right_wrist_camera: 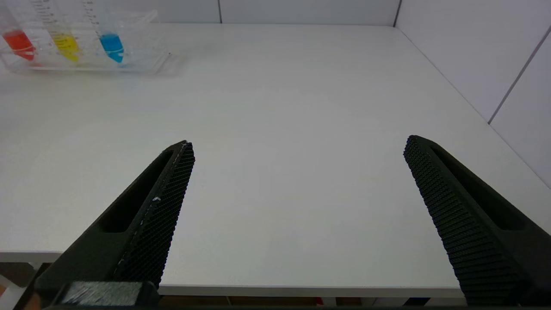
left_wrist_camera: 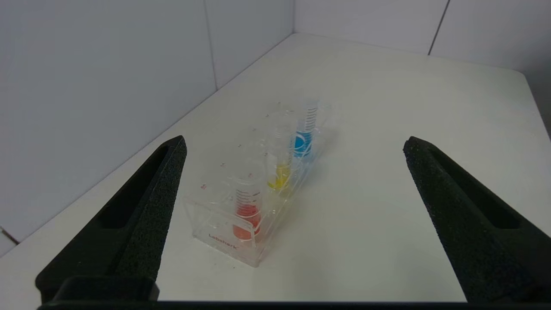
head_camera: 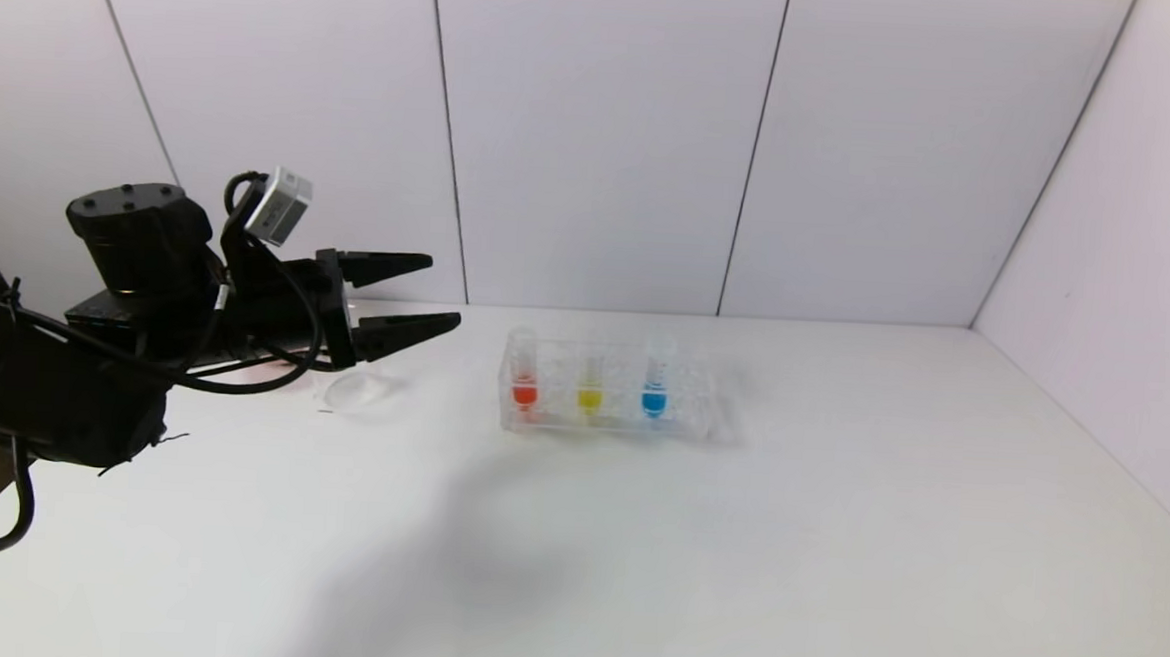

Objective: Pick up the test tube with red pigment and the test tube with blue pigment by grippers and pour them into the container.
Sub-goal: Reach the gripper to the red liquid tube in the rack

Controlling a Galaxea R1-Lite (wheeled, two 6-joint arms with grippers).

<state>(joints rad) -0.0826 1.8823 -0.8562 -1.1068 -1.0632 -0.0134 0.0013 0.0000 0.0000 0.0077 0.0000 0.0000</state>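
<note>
Head view: the left gripper point(head_camera: 424, 298) hangs above the table point(head_camera: 834, 542) at the robot's left, jaws spread wide and holding nothing, its tips pointing across toward the clear rack point(head_camera: 610, 390). The rack sits mid-table toward the back wall, with three tubes standing upright in a row: the test tube with red pigment point(head_camera: 524, 373) at the end nearest the left gripper, a yellow tube point(head_camera: 590, 381) in the middle, and the test tube with blue pigment point(head_camera: 655, 377) at the far end. A clear round vessel point(head_camera: 353, 390), probably the container (largely hidden by the gripper, so its form cannot be confirmed), rests on the table just under the fingers. The right arm does not appear in this view. Left wrist view: the rack lies directly ahead between the open fingers point(left_wrist_camera: 150, 206), lengthwise along the line of approach, so the red tube point(left_wrist_camera: 247, 211) comes first, the yellow tube behind it and the blue tube point(left_wrist_camera: 304, 135) last; all long axes are vertical. Right wrist view: the right gripper point(right_wrist_camera: 299, 146) is likewise wide open and empty, low near the table's front edge, well apart from the rack, whose blue tube point(right_wrist_camera: 111, 38) is on its nearer side. Judgement: the left arm is nearer the red tube; an advance toward the rack and down should bring the fingers either side of it.
</note>
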